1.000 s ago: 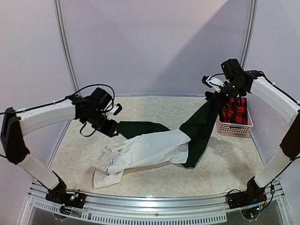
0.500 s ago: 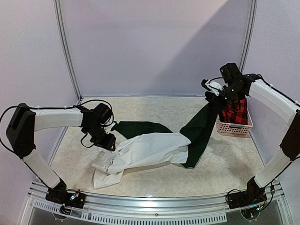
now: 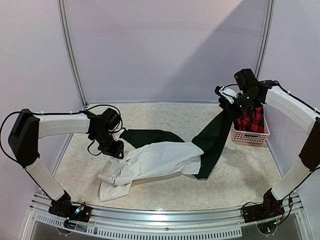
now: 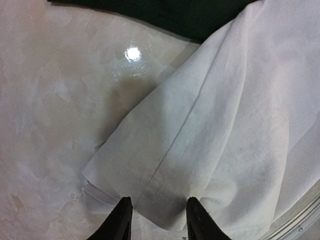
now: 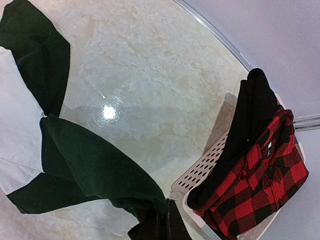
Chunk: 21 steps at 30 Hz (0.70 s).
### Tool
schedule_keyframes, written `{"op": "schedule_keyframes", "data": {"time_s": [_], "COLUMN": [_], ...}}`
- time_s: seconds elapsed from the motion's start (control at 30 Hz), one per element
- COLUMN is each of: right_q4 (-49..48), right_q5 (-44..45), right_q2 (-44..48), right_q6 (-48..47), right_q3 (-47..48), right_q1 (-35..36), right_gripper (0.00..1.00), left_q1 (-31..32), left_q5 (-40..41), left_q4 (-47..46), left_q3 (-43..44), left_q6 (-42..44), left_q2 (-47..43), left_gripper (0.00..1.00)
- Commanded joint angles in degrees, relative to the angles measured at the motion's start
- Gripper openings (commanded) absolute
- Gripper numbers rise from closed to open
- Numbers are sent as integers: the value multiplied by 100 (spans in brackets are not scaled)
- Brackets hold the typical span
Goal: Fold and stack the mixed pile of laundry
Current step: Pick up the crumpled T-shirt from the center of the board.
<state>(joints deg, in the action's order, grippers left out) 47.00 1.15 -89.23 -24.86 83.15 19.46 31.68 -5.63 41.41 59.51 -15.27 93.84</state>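
A long white cloth (image 3: 155,162) lies rumpled across the middle of the tabletop (image 3: 165,117), running from the near left toward the right, its near-left end bunched. A dark green garment (image 3: 212,140) rises from the cloth's right end. Its top is pinched in the closed right end effector (image 3: 229,103), and the rest hangs in a slack fold down to the tabletop. More dark green fabric (image 3: 147,136) lies flat just beyond the white cloth, its edge tucked under it; whether the two are one piece is unclear. At the far right a red-and-black checked shirt (image 3: 251,119) sits bundled in a pink basket (image 3: 250,136), with a black piece (image 5: 245,130) draped over the rim beside it.
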Motion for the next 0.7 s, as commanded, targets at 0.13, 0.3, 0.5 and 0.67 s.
{"op": "schedule_keyframes", "data": {"time_s": [0.13,0.3,0.5,0.67], "right_q4": [-100,-88,-78,-86], "right_q5": [-51,-52,-47,-48], "right_q2": [257,266,266,266], "right_q6": [59,61,68,87], "right_q3": [-106,-89,-80,-71], "right_q1": [-21,-22,-23,-28], "right_gripper": [0,0,0,0], "left_q1": [-43,-48,-48,-48], "left_q5": [-248,-234,-180,-231], "left_q4": [336,420,482,537], "left_q3": [204,235,283,378], "left_q6": [145,205,305,399], "left_q2": [232,298,375,397], "left_gripper": [35,29,17,1]}}
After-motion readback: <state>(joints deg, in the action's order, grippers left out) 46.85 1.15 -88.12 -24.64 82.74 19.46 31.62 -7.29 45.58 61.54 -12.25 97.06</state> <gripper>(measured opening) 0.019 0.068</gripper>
